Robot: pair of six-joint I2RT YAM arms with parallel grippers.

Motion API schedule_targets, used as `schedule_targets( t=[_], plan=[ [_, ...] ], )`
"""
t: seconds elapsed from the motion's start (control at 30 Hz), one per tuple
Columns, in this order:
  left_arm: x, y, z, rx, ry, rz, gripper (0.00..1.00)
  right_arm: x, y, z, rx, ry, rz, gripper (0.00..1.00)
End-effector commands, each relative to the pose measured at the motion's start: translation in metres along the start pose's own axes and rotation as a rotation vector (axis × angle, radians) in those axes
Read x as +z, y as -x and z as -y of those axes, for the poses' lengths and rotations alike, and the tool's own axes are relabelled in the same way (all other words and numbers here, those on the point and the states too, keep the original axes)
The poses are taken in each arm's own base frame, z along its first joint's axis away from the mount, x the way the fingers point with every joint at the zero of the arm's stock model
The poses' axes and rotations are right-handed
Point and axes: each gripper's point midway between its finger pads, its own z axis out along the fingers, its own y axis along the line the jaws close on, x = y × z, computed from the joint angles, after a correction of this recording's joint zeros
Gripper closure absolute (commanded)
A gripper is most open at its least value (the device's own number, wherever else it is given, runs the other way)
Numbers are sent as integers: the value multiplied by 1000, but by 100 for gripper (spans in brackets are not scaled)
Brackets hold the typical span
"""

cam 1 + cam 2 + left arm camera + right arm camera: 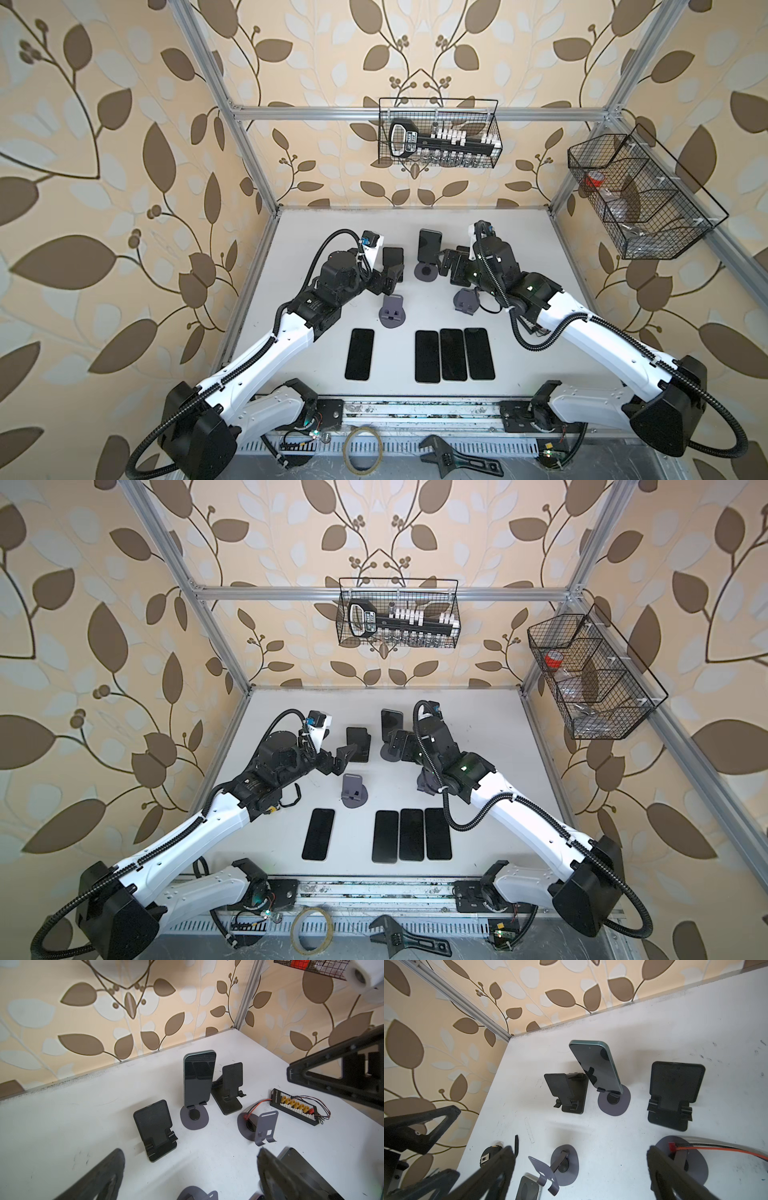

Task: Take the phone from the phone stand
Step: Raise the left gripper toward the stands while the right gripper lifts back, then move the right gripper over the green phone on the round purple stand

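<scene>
No txt, nos. or brand legible anywhere: label [409, 144] on handle of tool rack [449, 143] in back wire basket [386, 158] too blurred to read in both top views, fine print along edge of connector board [295, 1106] in left wrist view too small to make out.

A dark phone [596, 1068] with a green edge leans on a phone stand [614, 1103] with a round grey base, on the white table [633, 1130] near the leaf-patterned wall [550, 991]. A black folding stand [566, 1093] sits just beside it, and a second black stand [675, 1093] stands apart on its other side. The right claw [580, 1151] spreads its blurred fingers [492, 1174] wide, gripping nothing. Between them sits an empty grey stand [560, 1165]. A red wire [716, 1149] crosses another grey base [695, 1163], and a flat phone [528, 1189] lies by the empty grey stand.
</scene>
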Motion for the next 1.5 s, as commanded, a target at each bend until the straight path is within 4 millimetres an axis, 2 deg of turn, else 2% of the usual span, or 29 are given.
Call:
schedule_targets(
  t=[0.0,0.37,0.83,1.13,1.33,1.47],
  plan=[
    [-1,41,3,22,-20,111,1,-1,2,-4,-12,20,0,0],
    [12,37,-4,8,-36,81,1,5,8,1,-45,-17,15,0],
    [26,16,-1,31,-85,22,1,25,18,12,-65,-96,40,0],
    [25,10,4,45,-111,10,1,32,20,17,-69,-122,45,0],
    [24,8,2,14,-100,7,1,34,21,29,-38,-181,64,0],
    [24,9,0,-2,-86,5,1,35,21,31,-27,-188,69,0]
  ],
)
